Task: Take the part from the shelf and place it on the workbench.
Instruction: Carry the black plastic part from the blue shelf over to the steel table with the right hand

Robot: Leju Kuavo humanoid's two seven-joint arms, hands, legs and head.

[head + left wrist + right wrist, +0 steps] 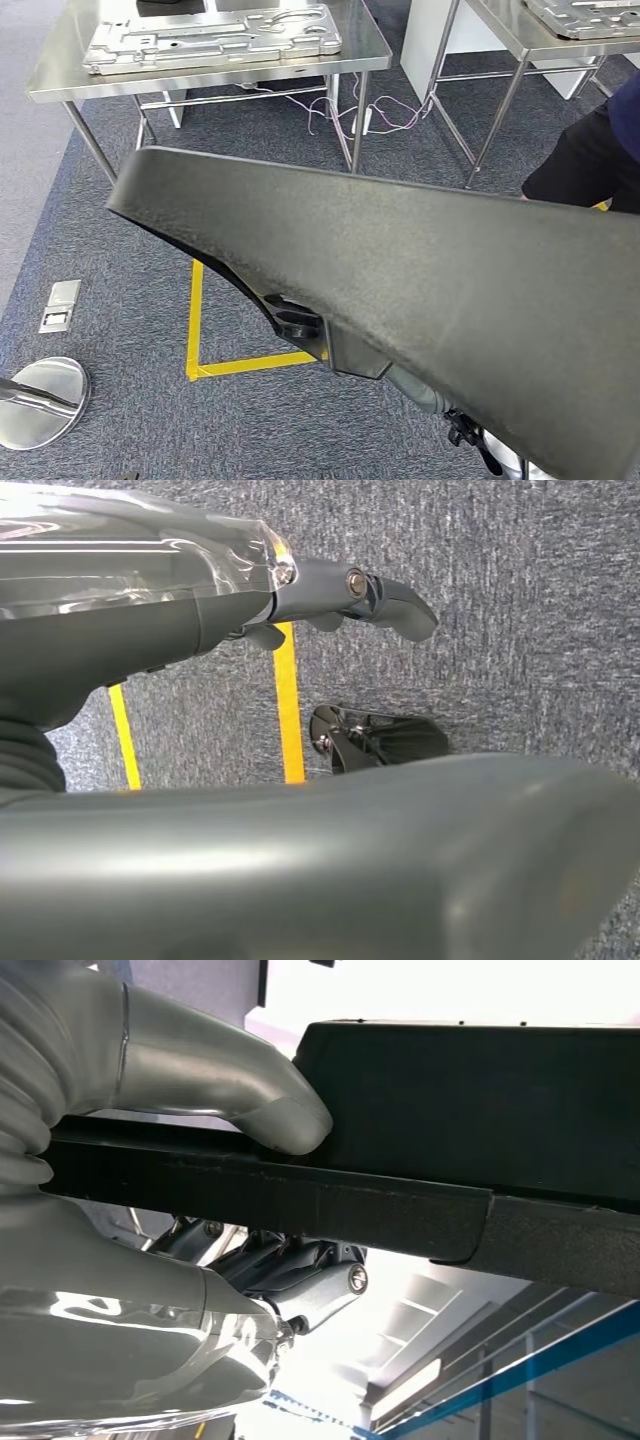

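The part (423, 290) is a large black textured panel that spans the head view from the middle left to the lower right, tilted, above the carpet. Under its lower edge I see my right hand (302, 325), with the silver arm running off to the lower right. In the right wrist view that hand (249, 1260) grips the panel's black edge (468, 1140), the grey thumb (287, 1110) pressed on one face and dark fingers on the other. My left hand (362, 670) hangs over grey carpet with fingers apart, holding nothing. A steel workbench (362, 50) stands ahead.
A grey pressed-metal plate (211, 40) lies on the workbench. A second steel table (521, 35) stands at the right, with a person in dark clothes (596, 150) beside it. Yellow floor tape (196, 320), a floor socket (59, 305), a round metal base (45, 400) and loose cables (377, 110) lie below.
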